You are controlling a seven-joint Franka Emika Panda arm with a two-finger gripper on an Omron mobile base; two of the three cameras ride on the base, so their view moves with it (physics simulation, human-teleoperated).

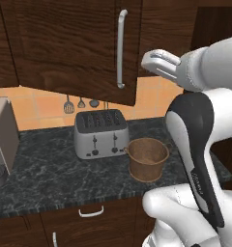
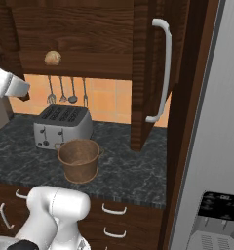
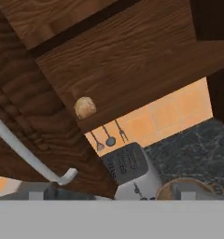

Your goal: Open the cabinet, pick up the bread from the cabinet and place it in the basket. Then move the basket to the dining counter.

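Two finger tips barely show, gripper (image 3: pixel 113 192) spread wide and empty; bread (image 3: pixel 85 107) sits half-shadowed in the cabinet (image 3: pixel 132 60).

Cabinet (image 2: pixel 80 34) front open, bread (image 2: pixel 53 58) reachable; swung doors flank gap left and right; toaster (image 2: pixel 63 126), basket (image 2: pixel 80 159) stand below cabinet.

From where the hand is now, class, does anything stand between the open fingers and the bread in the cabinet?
The open left door partly does. The cabinet doors are swung open, and the bread sits alone at the front of the bottom shelf, in plain sight of the hand view, above the toaster.
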